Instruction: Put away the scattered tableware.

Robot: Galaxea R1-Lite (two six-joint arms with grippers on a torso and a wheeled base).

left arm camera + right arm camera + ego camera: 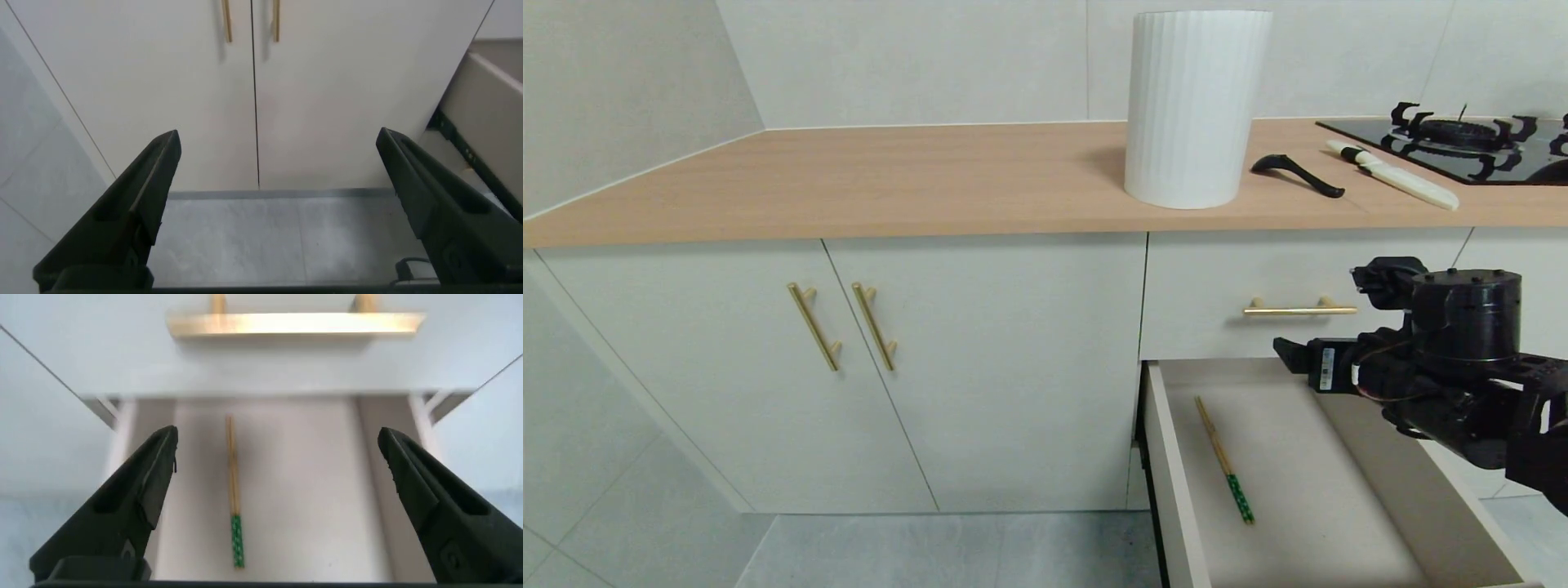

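Observation:
A pair of wooden chopsticks with green ends (pixel 1223 461) lies on the floor of the pulled-out drawer (pixel 1170 465) at the lower right. On the wooden counter, a black spoon (pixel 1295 173) and a white knife (pixel 1395 175) lie to the right of a tall white ribbed container (pixel 1191 106). My right gripper (pixel 1330 317) hangs open and empty above the drawer's back part, in front of the upper drawer's gold handle (pixel 1298 309). In the right wrist view the right gripper (pixel 278 437) looks down at the chopsticks (pixel 234 514). My left gripper (pixel 278 139) is open and empty, low before the cabinet doors.
A gas hob (pixel 1462 139) sits at the counter's far right. Two cabinet doors with gold handles (pixel 843 325) stand shut left of the drawer. The grey floor (pixel 270 237) lies below, and the counter's left half (pixel 849 180) is bare wood.

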